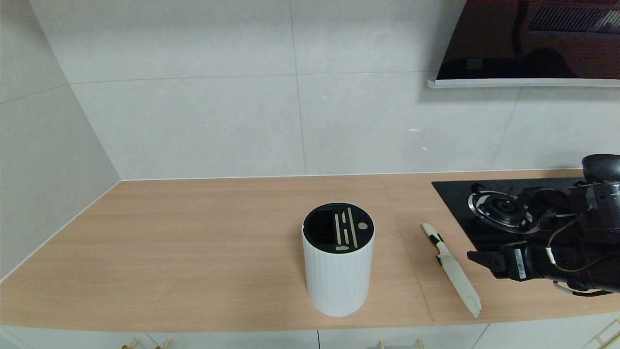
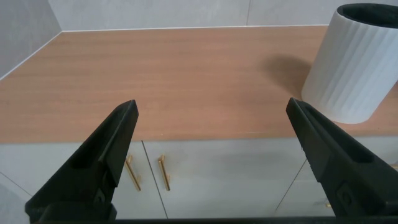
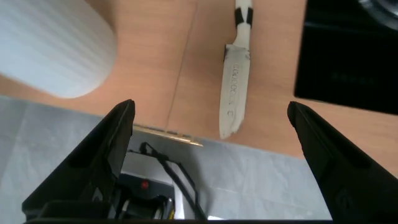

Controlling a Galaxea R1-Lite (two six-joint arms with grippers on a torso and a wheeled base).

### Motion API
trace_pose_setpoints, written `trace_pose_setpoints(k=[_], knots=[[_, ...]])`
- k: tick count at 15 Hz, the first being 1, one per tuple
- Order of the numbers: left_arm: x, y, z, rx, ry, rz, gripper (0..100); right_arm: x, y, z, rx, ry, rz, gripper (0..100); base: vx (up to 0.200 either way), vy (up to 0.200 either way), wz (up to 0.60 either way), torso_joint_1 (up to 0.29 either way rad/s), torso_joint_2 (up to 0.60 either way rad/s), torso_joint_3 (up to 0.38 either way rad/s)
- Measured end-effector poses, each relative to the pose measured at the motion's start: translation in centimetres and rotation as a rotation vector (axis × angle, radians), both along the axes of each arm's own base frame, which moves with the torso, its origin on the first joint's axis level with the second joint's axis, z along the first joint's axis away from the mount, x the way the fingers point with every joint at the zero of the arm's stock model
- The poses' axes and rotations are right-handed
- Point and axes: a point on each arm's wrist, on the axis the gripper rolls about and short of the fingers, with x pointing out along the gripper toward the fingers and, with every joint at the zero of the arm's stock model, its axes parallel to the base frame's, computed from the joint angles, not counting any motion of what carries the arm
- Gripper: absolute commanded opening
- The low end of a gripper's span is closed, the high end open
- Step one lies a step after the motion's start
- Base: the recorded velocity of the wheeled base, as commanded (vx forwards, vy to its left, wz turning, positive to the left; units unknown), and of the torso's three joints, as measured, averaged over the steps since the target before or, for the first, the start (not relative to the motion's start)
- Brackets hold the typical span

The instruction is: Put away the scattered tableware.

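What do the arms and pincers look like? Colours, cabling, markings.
Both pincers are matte black: left pincer and right pincer each have two flat, wedge-shaped fingers tapering to the tip. The right arm is black too, with a white printed label and thin dark cables looping along it.

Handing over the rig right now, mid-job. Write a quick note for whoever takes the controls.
Left gripper: open, empty, at the front edge of the counter, apart from the white holder.
Right gripper: open, empty, low near the front edge, just right of the knife, not touching it.
Knife: flat on the counter between the holder and the stove, handle toward the wall, tip near the front edge.
Holder: upright, slotted top looks empty.
Done: nothing put away.
Left: grasp the knife and slot it into the holder.
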Motion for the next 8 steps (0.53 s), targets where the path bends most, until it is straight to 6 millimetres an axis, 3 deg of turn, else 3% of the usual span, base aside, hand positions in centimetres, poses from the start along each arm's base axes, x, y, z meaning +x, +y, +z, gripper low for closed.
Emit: trace_pose_setpoints(k=[8], knots=[[0.0,0.0,0.0,0.001,0.000,-0.001,100,7.4,1.6,-8.9,-0.082,0.022,-0.039,100,0.000,0.000,0.00,0.000,0.00,0.000]])
